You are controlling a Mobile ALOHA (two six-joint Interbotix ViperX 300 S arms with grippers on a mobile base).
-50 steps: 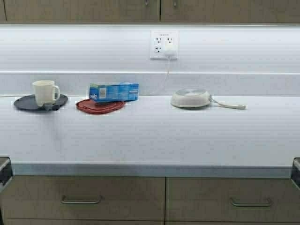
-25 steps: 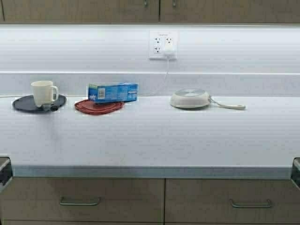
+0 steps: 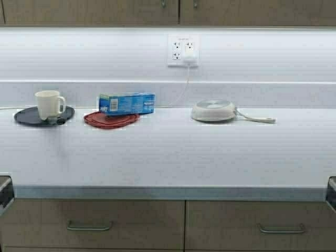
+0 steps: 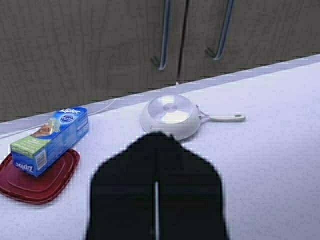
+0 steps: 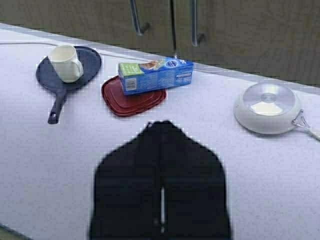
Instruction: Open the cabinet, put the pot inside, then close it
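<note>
Surface: a long white kitchen counter (image 3: 168,157); the landmark is the white wall outlet (image 3: 183,50).
Cabinet: the tan wood-grain wall cabinet (image 3: 178,11) above the outlet has both doors closed.
Pot: no black pot is visible anywhere.
Progress: judging by this, either everything is done or nothing has begun.
Left gripper (image 4: 156,210): raised over the surface, jaws pressed together, empty.
Right gripper (image 5: 161,210): likewise raised, jaws together, empty.

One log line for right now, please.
cabinet: doors shut | pot: not in view | left claw: shut, empty | right claw: shut, empty
</note>
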